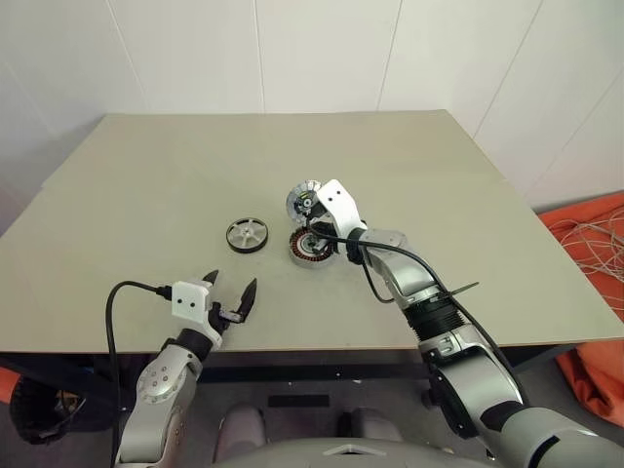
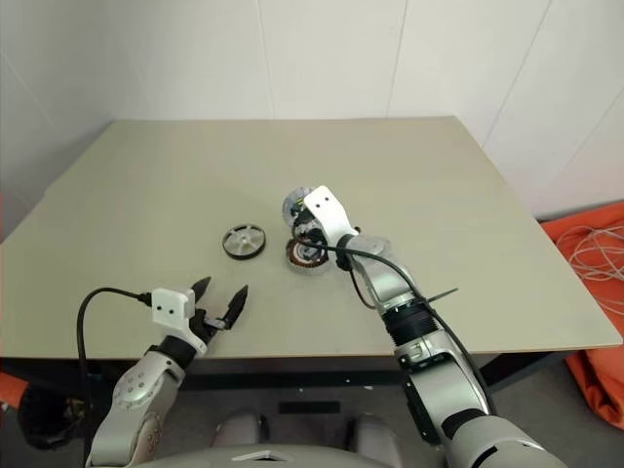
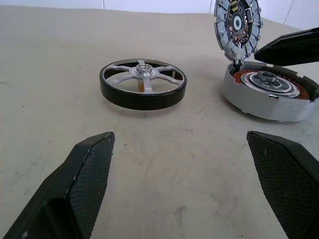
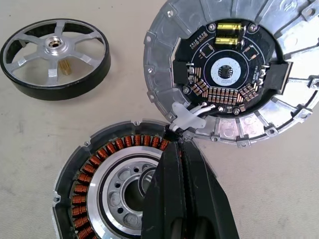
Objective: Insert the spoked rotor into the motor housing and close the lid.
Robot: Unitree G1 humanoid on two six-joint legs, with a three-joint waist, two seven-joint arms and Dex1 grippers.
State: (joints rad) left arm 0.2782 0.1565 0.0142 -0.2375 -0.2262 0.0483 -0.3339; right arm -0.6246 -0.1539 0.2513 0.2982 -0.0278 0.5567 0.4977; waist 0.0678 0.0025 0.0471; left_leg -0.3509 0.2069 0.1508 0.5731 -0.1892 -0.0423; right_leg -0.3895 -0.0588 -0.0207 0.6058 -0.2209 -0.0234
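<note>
Right pincer point(image 4: 180, 149): fingers pressed together, nothing between them. Tips rest over the housing point(image 4: 107, 191) at its rim, right where the lid point(image 4: 234, 69) joins it, next to a small white wire connector. Arm reaches in from the counter's near right edge, black cable looped along the forearm.

Housing: sits open on the counter point(image 1: 146, 185), about mid-counter, slightly toward the right. Copper windings ring a silver bearing. Lid stands tilted up from the housing's far edge, inner face exposed: pale segments around a dark circuit board with two brass-coloured cylinders.

Rotor point(image 1: 247, 235): lies flat on the counter, spoked face up, near the housing on its left, a clear gap between them. Black rim, silver spokes, hub at centre. Not touched by either pincer.

Left pincer point(image 1: 227, 297): fingers spread wide, empty. Hovers low near the counter's near edge, toward the left, well short of the rotor. In the left wrist view the rotor and housing both lie beyond the fingers point(image 3: 84, 174), the rotor nearer the one side, the housing nearer the other.

Beyond the counter's right edge: orange cloth point(image 1: 595, 273) with pale cable piled on the floor.
</note>
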